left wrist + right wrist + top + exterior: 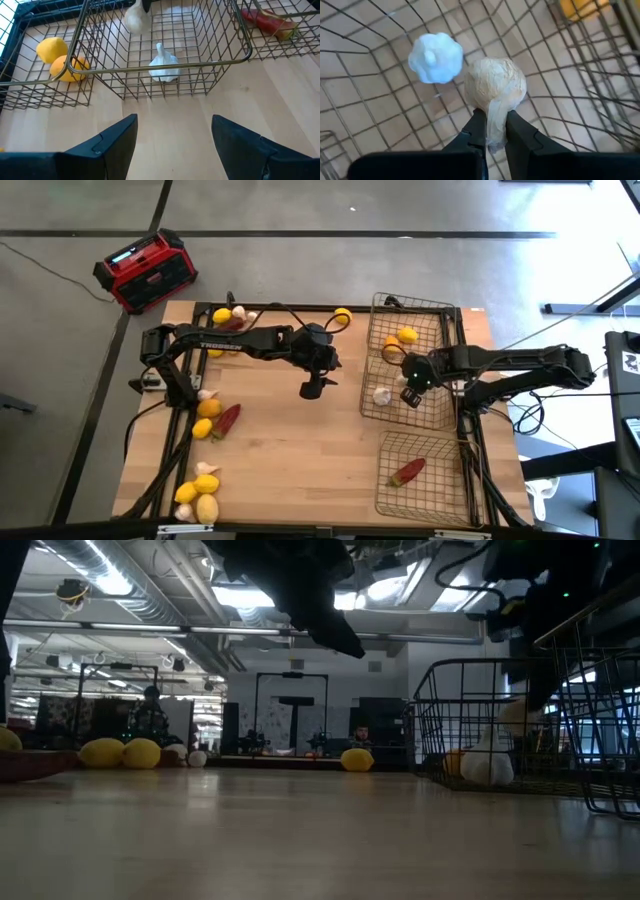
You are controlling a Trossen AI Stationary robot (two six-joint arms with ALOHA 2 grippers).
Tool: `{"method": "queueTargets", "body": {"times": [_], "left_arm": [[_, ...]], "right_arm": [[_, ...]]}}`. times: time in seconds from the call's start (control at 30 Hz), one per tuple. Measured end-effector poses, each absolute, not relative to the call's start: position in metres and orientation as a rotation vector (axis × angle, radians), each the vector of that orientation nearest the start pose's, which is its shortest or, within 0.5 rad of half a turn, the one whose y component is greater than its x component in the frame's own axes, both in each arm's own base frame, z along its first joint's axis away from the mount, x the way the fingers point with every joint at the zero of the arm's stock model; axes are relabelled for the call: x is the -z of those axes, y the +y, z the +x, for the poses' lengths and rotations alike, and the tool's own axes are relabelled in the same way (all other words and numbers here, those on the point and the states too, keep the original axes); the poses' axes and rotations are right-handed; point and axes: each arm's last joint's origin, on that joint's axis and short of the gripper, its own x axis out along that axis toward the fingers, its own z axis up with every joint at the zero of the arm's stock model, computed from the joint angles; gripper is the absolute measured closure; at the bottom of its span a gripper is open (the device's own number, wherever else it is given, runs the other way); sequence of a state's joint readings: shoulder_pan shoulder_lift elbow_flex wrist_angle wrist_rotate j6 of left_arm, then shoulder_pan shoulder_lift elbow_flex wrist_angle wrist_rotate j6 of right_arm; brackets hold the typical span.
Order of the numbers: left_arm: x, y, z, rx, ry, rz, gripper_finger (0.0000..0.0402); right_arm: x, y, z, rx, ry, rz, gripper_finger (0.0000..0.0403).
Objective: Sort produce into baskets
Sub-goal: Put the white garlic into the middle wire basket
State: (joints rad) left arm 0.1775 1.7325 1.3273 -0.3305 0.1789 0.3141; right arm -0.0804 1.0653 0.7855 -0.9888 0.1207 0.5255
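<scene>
Nearest you on the surface [300, 450], the job is barely begun: a cluster of lemons and garlic [197, 496] sits loose at the front left corner, and just behind it one more lemon, an orange fruit, a garlic bulb and a chili pepper [226, 419] lie beside the left arm's base. At the front right, the chili basket [425, 502] holds a single red chili [407, 471], so that one is started.

Move back to mid-table. Your left gripper [311, 389] hangs over bare wood with its fingers spread wide and nothing between them; its wrist view looks straight at the middle basket [165, 70]. Your right gripper [494, 131] is over that basket, pinched tight on the papery stem of a garlic bulb [495, 85], which hangs clear of the mesh. A second garlic bulb [436, 57] already lies on the basket floor just beside it. I'd judge you are on the point of releasing this one, which would make two garlic sorted.

Farther back, the third basket [415, 310] holds one lemon and one orange fruit. Beyond the arms, along the far edge, more remains: lemons and garlic [230, 315] at the far left, and one lemon [343, 316] alone near the far middle.

So all three baskets have something in them, but by my count well over half the produce is left on the surface, nearly all of it on the left side.
</scene>
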Motion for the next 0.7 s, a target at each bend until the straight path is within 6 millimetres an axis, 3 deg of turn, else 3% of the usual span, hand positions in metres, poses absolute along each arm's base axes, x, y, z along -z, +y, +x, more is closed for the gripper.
{"method": "queueTargets", "body": {"times": [0.7], "left_arm": [[-0.258,0.062,0.378,0.115,0.715,0.169,0.0150]], "right_arm": [[-0.186,-0.024,0.170,0.510,1.127,0.502,0.0363]]}}
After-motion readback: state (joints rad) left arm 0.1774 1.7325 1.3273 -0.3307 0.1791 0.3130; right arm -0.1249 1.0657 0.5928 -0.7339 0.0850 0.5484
